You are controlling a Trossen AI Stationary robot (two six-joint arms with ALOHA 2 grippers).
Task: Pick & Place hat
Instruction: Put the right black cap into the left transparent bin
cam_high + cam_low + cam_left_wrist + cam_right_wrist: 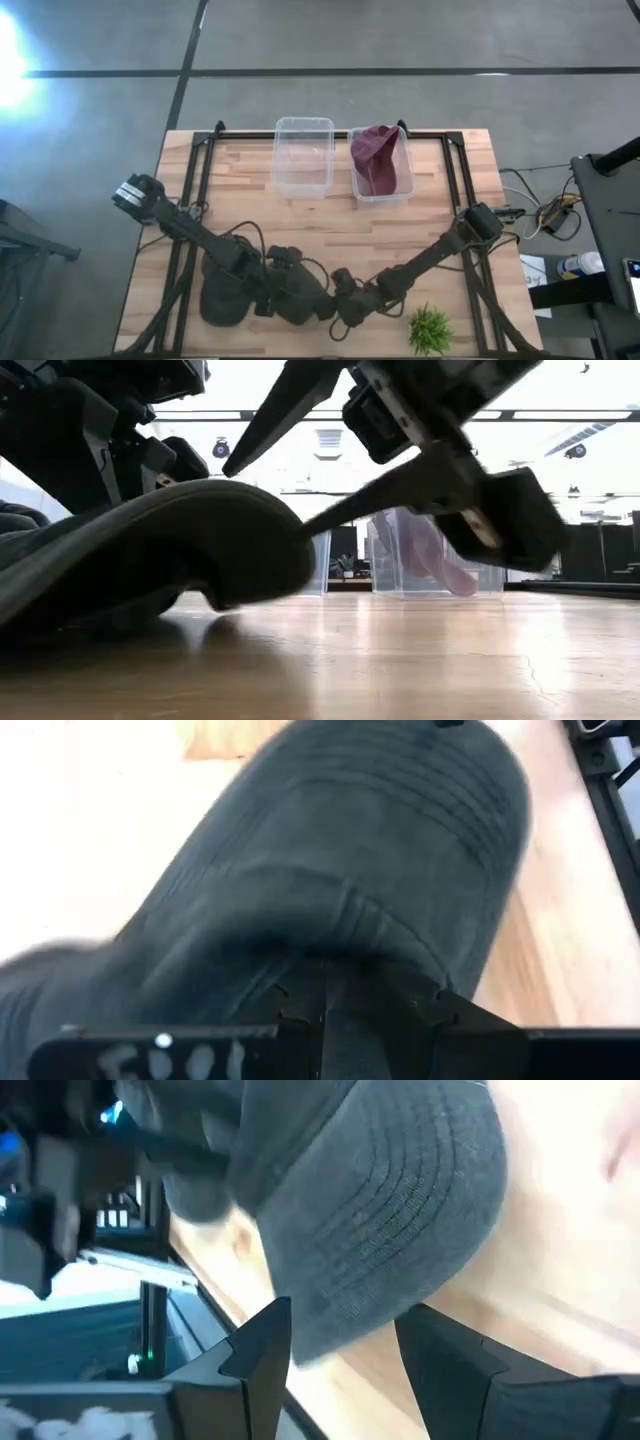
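A dark grey hat [225,297] lies near the table's near edge, left of centre. Its stitched brim [200,545] is raised off the wood and its crown end is low. My left gripper [325,1005] sits over the hat and is shut on it. My right gripper [340,1342] is open at the brim's free edge [400,1220], coming from the right with one finger on each side of that edge. In the low view one right finger [330,515] reaches the brim's edge; whether it touches I cannot tell. My left gripper pinches the hat between its two fingers, just behind the seam [345,915] where the brim joins the crown. It comes from above, slanting toward the table's right. The brim stands clear of the wood beyond the fingers, and the crown end stays low by the table.
Two clear bins stand at the far side: the left bin [303,160] holds nothing I can see, and the right bin [398,190] holds a maroon hat [375,155]. A small green plant [430,328] sits at the near right. Black frame rails [455,165] run along the table's sides.
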